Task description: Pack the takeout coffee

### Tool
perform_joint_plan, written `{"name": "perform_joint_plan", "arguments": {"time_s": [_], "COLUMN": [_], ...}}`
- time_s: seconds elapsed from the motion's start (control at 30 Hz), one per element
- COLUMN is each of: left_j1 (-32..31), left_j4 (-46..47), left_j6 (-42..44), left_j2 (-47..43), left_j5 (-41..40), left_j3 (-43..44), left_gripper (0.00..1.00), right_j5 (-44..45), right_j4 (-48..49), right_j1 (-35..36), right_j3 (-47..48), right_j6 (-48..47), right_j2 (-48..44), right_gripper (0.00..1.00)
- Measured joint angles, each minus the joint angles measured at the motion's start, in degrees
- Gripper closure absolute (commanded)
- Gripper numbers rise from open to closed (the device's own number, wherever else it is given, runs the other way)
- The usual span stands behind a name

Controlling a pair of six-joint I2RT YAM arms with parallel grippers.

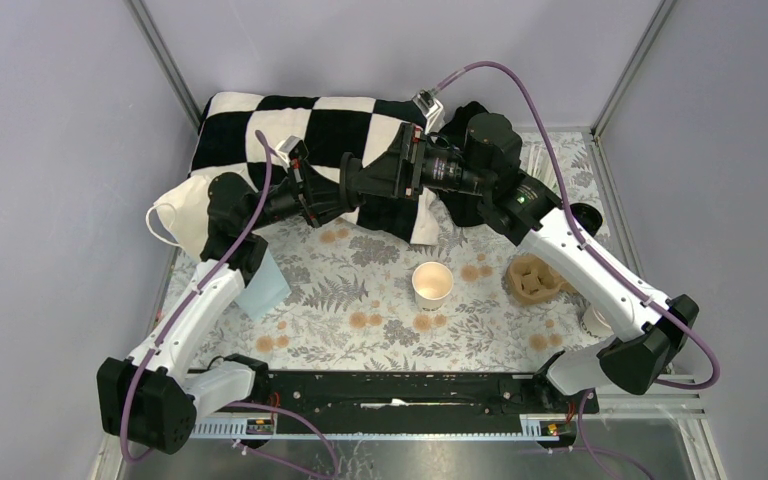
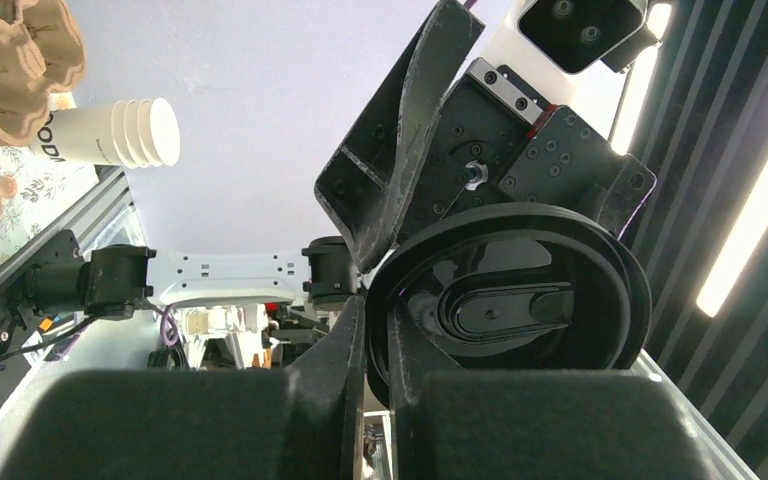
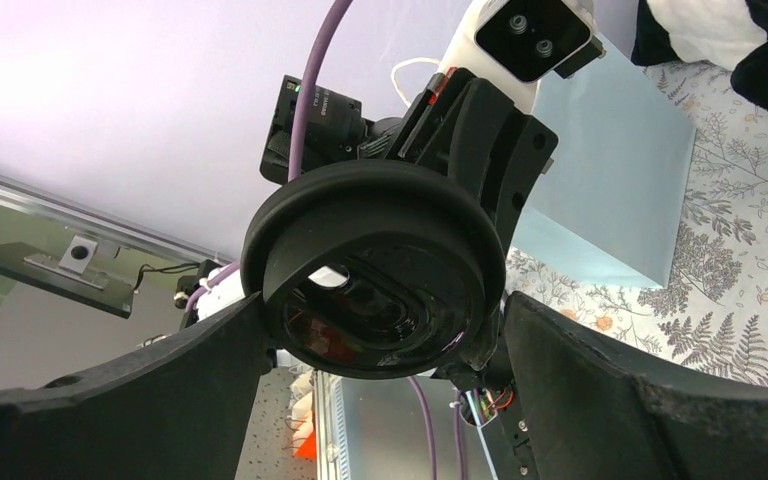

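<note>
A round black plastic lid (image 2: 520, 300) hangs in the air above the table, between my two arms. My left gripper (image 2: 378, 315) is shut on the lid's rim, which is pinched between its two fingers. My right gripper (image 3: 385, 310) is wide open, with one finger on each side of the same lid (image 3: 375, 270), close to its edge. In the top view the two grippers meet at the back (image 1: 350, 188). A white paper cup (image 1: 432, 283) stands open, without a lid, at mid table.
A brown pulp cup carrier (image 1: 535, 278) sits right of the cup. A stack of white cups (image 2: 110, 132) stands near it. A light-blue bag (image 1: 265, 285) stands on the left. A black-and-white checked cloth bag (image 1: 290, 125) lies along the back. A dark round object (image 1: 585, 215) sits at the far right.
</note>
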Motion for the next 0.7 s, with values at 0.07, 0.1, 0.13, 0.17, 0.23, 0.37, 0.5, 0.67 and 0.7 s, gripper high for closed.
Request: {"name": "perform_joint_plan", "arguments": {"time_s": [0.07,0.1,0.13,0.17,0.23,0.37,0.5,0.67,0.7], "left_j1": [0.0,0.0,0.0,0.0,0.0,0.0,0.0,0.0,0.0], "left_j4": [0.0,0.0,0.0,0.0,-0.1,-0.8,-1.7,-2.3,-2.6], "left_j6": [0.0,0.0,0.0,0.0,0.1,0.4,1.0,1.7,2.1], "left_j2": [0.0,0.0,0.0,0.0,0.0,0.0,0.0,0.0,0.0], "left_j5": [0.1,0.2,0.2,0.2,0.3,0.3,0.3,0.3,0.3], "left_j3": [0.0,0.0,0.0,0.0,-0.1,-0.1,-0.1,-0.1,-0.1], "left_gripper": [0.91,0.91,0.91,0.91,0.9,0.88,0.82,0.66,0.6], "right_j5": [0.2,0.2,0.2,0.2,0.2,0.2,0.6,1.1,1.2], "right_j4": [0.0,0.0,0.0,0.0,-0.1,0.0,-0.5,-0.6,-0.6], "right_j1": [0.0,0.0,0.0,0.0,0.0,0.0,0.1,0.2,0.2], "right_j3": [0.0,0.0,0.0,0.0,0.0,0.0,0.1,0.1,0.1], "right_j6": [0.0,0.0,0.0,0.0,0.0,0.1,0.1,0.2,0.3], "right_j2": [0.0,0.0,0.0,0.0,0.0,0.0,0.0,0.0,0.0], "right_gripper": [0.09,0.09,0.1,0.11,0.13,0.22,0.24,0.26,0.26]}}
